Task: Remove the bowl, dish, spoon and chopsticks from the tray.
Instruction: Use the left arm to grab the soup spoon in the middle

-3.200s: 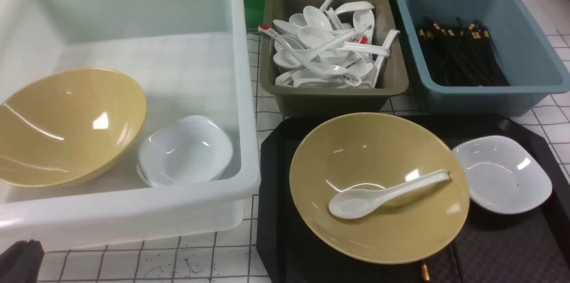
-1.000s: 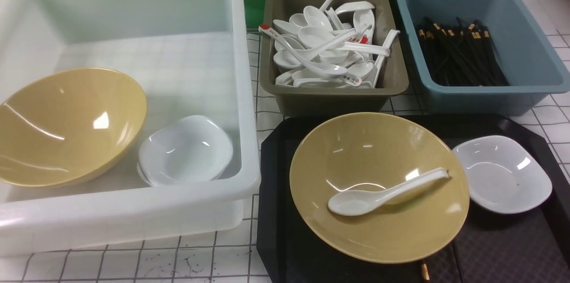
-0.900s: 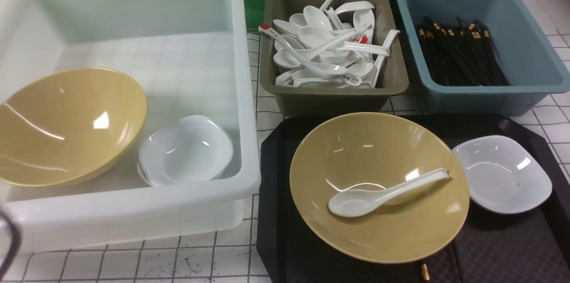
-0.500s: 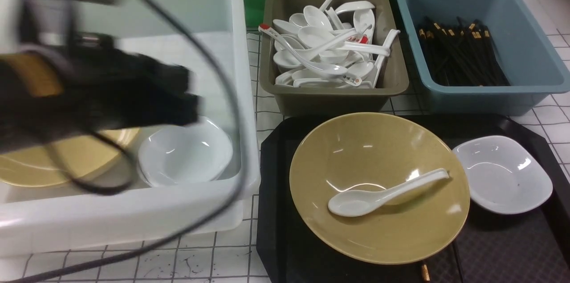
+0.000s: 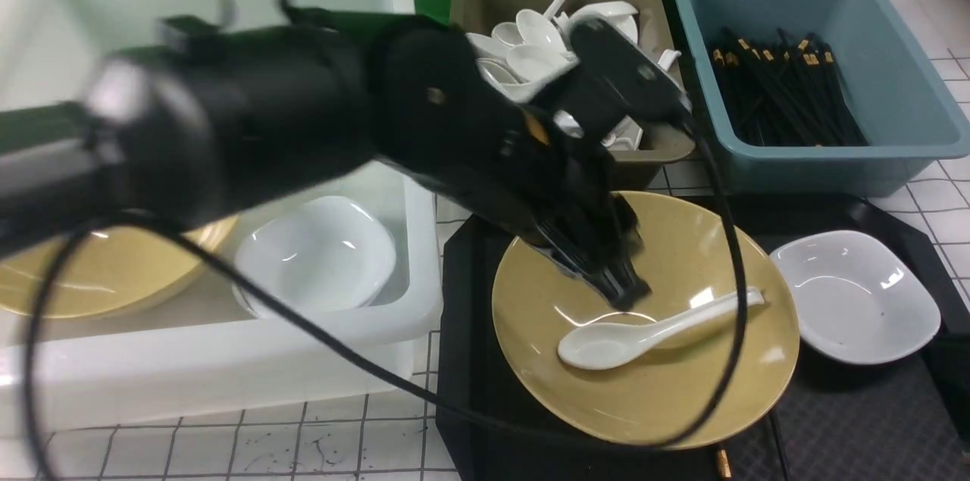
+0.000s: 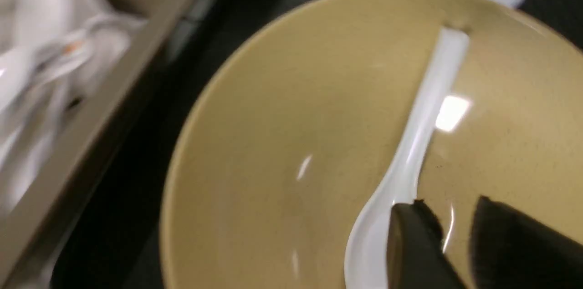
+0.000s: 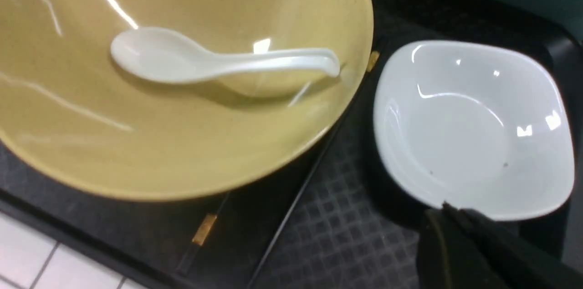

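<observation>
The mustard-yellow bowl (image 5: 667, 390) stands on the black tray (image 5: 470, 390) with the white spoon (image 5: 629, 333) lying inside it. To its right on the tray is the small white dish (image 5: 856, 299). The chopsticks (image 7: 291, 198) lie under the bowl's near side, mostly hidden. My left gripper (image 5: 625, 292) hangs in the air above the bowl and spoon; in the left wrist view the left gripper (image 6: 448, 202) is open, nothing between its fingers. My right gripper (image 7: 448, 211) is shut, near the dish (image 7: 469, 129).
A big white tub (image 5: 227, 360) at the left holds another yellow bowl (image 5: 98, 276) and white dishes (image 5: 318, 254). Behind the tray stand an olive tub (image 5: 659, 144) of spoons and a blue tub (image 5: 833, 155) of chopsticks. The left arm's cable (image 5: 727, 254) loops over the bowl.
My left arm has swung in from the left, across the white tub, to above the bowl, and its jaws have opened. Bowl, spoon and dish have not moved.
</observation>
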### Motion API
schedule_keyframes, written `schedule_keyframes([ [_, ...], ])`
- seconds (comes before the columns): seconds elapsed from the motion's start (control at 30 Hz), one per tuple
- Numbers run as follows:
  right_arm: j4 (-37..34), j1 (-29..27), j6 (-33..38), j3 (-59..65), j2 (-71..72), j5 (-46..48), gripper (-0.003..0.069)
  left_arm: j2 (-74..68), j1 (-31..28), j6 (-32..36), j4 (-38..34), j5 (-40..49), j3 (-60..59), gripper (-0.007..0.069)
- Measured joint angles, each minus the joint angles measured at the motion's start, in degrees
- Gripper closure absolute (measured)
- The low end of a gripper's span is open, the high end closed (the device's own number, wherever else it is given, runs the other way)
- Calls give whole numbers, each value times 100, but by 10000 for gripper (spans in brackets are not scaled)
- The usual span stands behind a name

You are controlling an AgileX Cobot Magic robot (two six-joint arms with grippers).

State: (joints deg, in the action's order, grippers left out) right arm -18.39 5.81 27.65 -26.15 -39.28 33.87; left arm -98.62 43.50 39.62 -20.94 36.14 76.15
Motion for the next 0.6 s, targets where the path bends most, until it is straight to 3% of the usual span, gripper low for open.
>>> schedule_keyframes([
  [0.13,-155,2,0,14,-1,-113,622,-717,81,856,-284,18,309,294],
  [0.3,-199,2,0,15,-1,-136,622,-1496,82,1047,-546,13,655,222],
  [0.4,-200,7,0,15,-1,-142,620,-1754,88,1071,-597,13,781,221],
  [0.53,-205,13,-20,15,-1,-142,617,-2072,92,1089,-610,-8,957,279],
  [0.6,-210,13,-20,15,-1,-148,616,-2129,92,1102,-610,-52,985,377],
])
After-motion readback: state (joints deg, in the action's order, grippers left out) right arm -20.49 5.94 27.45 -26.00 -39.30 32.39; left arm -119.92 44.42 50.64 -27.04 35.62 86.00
